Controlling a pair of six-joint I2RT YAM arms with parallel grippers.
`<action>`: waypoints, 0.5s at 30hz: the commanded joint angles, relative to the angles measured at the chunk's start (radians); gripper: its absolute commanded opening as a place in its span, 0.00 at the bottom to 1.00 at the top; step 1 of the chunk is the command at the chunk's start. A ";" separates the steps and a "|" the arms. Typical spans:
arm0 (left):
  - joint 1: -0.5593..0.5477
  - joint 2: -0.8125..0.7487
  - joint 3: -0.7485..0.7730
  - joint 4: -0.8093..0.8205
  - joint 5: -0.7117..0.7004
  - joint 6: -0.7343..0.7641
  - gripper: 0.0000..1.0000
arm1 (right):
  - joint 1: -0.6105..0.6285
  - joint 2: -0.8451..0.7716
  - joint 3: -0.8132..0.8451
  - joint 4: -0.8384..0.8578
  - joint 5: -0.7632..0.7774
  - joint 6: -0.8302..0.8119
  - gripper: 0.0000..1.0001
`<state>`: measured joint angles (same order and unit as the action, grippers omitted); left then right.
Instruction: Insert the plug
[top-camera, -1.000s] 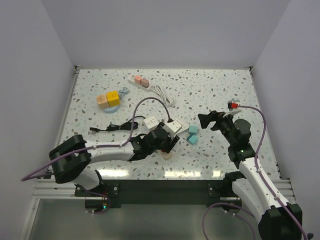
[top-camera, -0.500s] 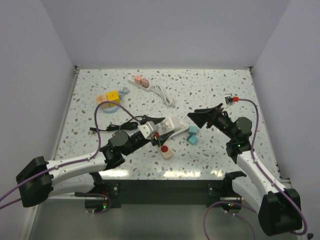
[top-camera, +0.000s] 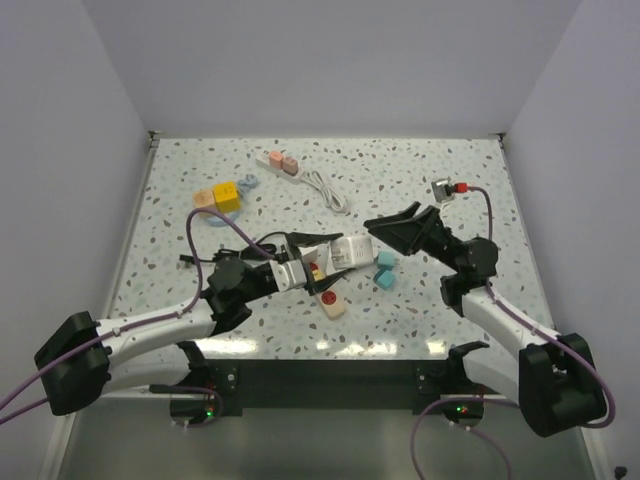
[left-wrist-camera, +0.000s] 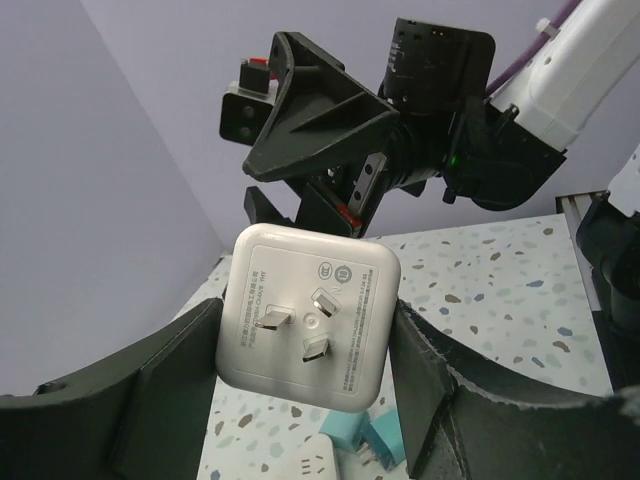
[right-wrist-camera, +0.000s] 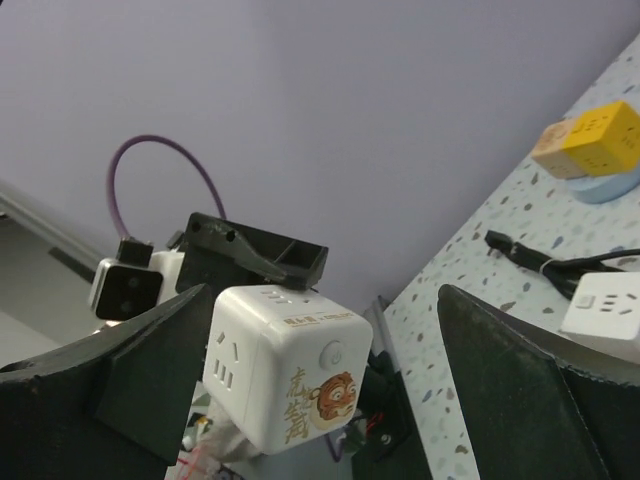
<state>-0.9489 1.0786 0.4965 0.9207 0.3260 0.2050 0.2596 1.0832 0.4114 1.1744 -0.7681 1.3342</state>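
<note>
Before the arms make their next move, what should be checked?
1. Left gripper clamped on the white cube plug: ok.
2. Plug's three prongs bare and unblocked: ok.
3. Right gripper open: ok.
4. Right gripper's fingers already around the plug: not yet.
5. Free socket on the power strip: cannot tell.

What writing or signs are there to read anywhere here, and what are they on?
White plug cube, pronged face: two small marks and fine print, too small to read.
Its side: gold Chinese characters by a cartoon tiger, top one perhaps "虎", rest blurred.
Nothing else readable.
</note>
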 joint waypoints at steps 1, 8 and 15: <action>0.007 0.003 0.065 0.116 0.076 0.048 0.00 | 0.039 0.009 0.026 0.186 -0.045 0.114 0.98; 0.018 0.029 0.100 0.171 0.117 0.051 0.00 | 0.073 0.012 0.023 0.290 -0.079 0.174 0.98; 0.024 0.096 0.158 0.239 0.189 0.010 0.00 | 0.093 0.054 0.036 0.438 -0.086 0.254 0.98</action>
<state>-0.9253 1.1545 0.5854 1.0130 0.4522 0.2245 0.3344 1.1297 0.4145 1.3205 -0.8291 1.5494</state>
